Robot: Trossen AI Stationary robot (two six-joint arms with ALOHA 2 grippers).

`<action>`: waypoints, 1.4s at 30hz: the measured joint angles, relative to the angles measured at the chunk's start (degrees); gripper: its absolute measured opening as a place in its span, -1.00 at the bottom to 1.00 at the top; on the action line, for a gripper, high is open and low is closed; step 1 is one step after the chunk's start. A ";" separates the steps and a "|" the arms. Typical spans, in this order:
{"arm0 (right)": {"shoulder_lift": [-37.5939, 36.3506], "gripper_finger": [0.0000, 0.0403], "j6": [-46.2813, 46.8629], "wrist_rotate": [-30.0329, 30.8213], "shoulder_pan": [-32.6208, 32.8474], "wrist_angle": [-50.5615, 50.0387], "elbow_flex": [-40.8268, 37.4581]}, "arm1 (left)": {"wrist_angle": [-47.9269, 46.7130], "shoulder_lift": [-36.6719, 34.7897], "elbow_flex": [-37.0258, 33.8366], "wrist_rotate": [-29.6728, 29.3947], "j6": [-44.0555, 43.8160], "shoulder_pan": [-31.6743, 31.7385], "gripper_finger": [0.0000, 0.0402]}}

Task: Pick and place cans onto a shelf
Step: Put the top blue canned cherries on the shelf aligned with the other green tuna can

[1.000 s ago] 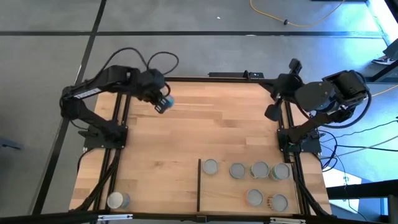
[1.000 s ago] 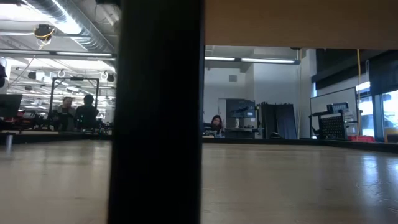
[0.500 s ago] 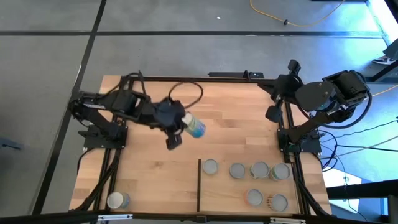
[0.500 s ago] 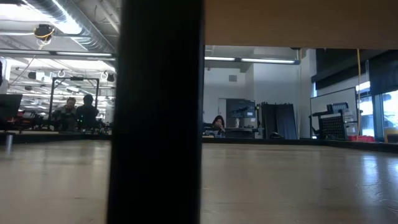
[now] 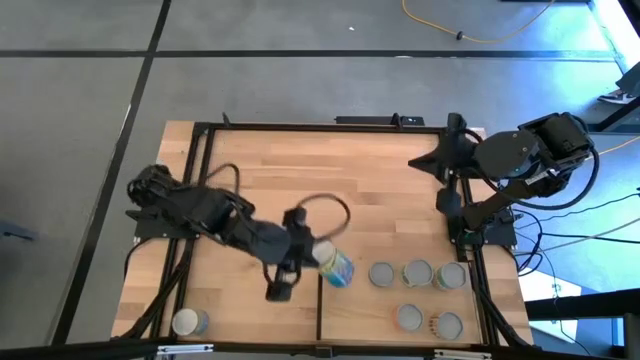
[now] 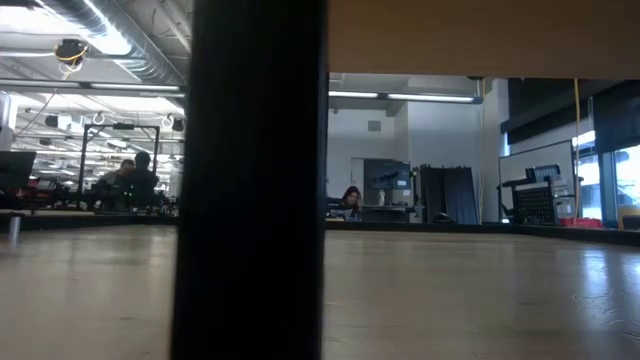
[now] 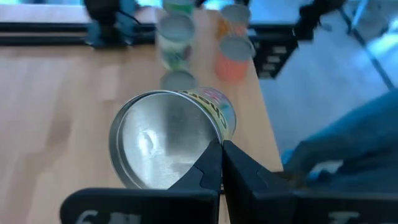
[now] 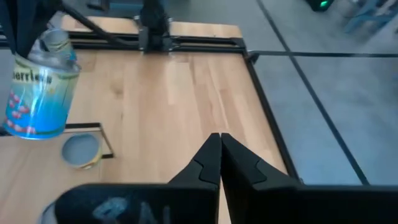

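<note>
Holding a blue can [image 5: 337,268] over the shelf [image 5: 420,300] edge, left gripper [image 5: 312,256] squeezes tight; right gripper [image 5: 425,161] closed, empty.

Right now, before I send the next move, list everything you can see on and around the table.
held can: one, blue and yellow label, tilted above the shelf's far-left corner
cans on the shelf: six, silver-grey tops, five clear from above, one under the held can
loose can: one, pale, table's near-left corner
shelf: one, pale wood, dark edge, table's near-right part
table: one, striped planks
yellow cable: one, floor beyond the table
dark post: one, blocks the low view
people: about three, seated far back
left gripper: shut on the held can's rim
right gripper: shut, empty, far-right corner
</note>
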 joint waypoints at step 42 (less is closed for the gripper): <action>0.00 -0.95 3.20 -1.63 0.02 0.00 0.00 | 2.42 12.61 -0.02 11.53 7.85 -3.69 -1.00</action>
